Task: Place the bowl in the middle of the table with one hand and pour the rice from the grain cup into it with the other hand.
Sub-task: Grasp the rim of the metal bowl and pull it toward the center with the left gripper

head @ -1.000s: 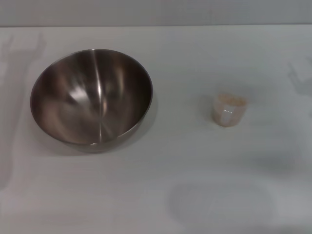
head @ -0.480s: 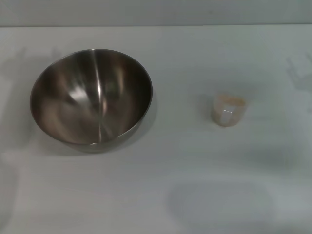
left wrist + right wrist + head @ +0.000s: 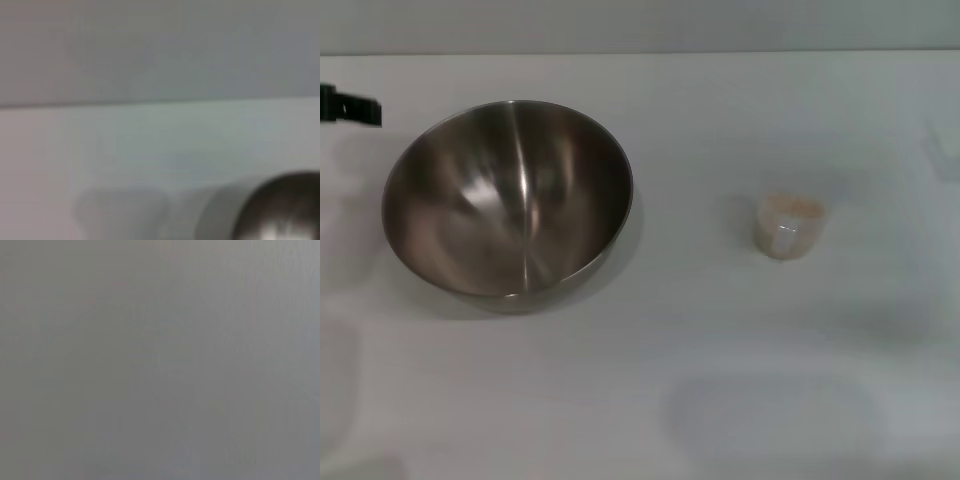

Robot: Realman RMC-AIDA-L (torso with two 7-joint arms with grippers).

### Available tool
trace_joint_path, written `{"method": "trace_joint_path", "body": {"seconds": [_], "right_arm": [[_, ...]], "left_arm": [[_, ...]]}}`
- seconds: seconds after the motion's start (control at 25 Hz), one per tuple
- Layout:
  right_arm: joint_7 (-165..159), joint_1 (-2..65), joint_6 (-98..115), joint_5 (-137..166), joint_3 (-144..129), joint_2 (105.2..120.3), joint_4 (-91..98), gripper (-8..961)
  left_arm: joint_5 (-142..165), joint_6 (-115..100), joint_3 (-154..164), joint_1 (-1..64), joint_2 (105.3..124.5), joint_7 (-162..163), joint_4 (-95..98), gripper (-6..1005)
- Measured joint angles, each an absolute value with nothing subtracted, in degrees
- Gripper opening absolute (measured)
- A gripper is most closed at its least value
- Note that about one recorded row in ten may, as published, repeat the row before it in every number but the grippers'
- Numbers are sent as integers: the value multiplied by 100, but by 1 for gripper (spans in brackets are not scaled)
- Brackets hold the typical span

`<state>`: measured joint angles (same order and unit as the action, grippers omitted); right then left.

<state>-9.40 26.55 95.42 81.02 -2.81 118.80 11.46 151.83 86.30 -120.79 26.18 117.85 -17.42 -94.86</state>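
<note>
Large round stainless-steel mixing bowl (image 3: 508, 198) sat upright on the plain white tabletop (image 3: 650, 380), on the robot's left half of it, not in the middle. Inside was bare brushed metal, no grains in it. Small clear frosted plastic grain cup (image 3: 789, 227) stood upright well apart from the bowl, on the right half, with pale beige rice (image 3: 792, 208) showing at its rim.

Left gripper (image 3: 350, 107): only a black tip poked in at the left edge of the head view, near the bowl's far-left rim but not touching it. Held nothing. How far the fingers were open: cannot tell, too little of it in frame. Right gripper: not visible in any view, so nothing to say on its grip either.

Count: one bowl, one cup, one heap of rice, one gripper tip.

View differences: head view alone showed the cup, rice and gripper tip. Left wrist view showed the table's far edge, and a dark rounded shape in one corner that was likely the bowl (image 3: 285, 210), too blurred to confirm. Right wrist view was uniform grey, nothing identifiable.
</note>
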Motion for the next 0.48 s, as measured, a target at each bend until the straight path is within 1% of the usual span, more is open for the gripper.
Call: {"method": "trace_joint_path", "body": {"seconds": [0.48], "right_arm": [[-940, 2612, 9552, 8102, -304, 11865, 1169, 535]], "left_arm": [[15384, 8634, -11687, 2880, 11802, -1788, -8633, 820]]}}
